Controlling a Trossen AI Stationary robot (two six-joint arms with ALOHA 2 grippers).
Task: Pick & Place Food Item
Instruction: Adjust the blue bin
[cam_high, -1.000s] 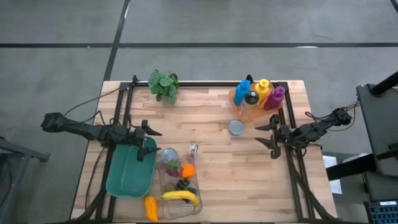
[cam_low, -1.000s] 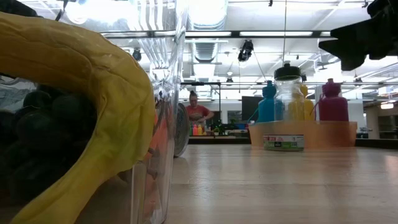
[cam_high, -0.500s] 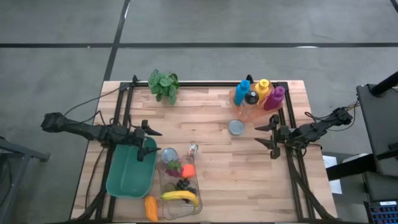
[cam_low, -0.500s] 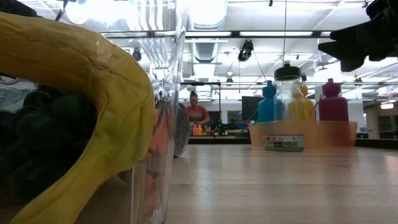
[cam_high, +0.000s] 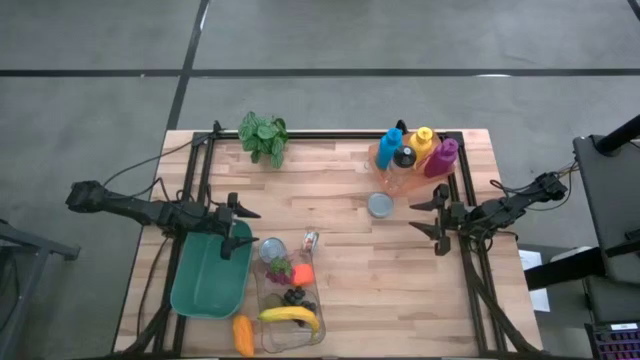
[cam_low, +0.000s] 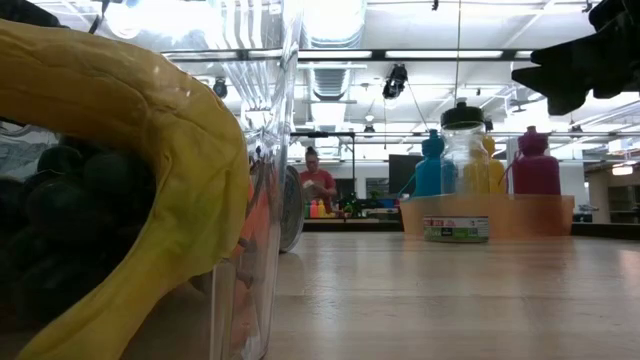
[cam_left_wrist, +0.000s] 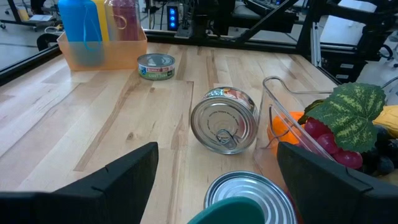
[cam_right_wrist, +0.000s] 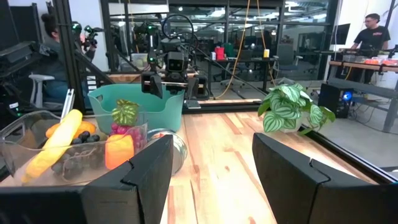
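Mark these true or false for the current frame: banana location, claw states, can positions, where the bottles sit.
1. The banana lies in the clear container. True.
2. The left claw grips a can. False: it is open and holds nothing, hovering at the green bin.
3. The small flat can stands beside the bottle tray. True.
4. The tipped can stands upright. False: it lies on its side, pull-tab end facing the left wrist camera.
5. The right claw is open and empty, near the table's right edge. True.
6. The plant sits inside the green bin. False: it stands at the table's far edge.
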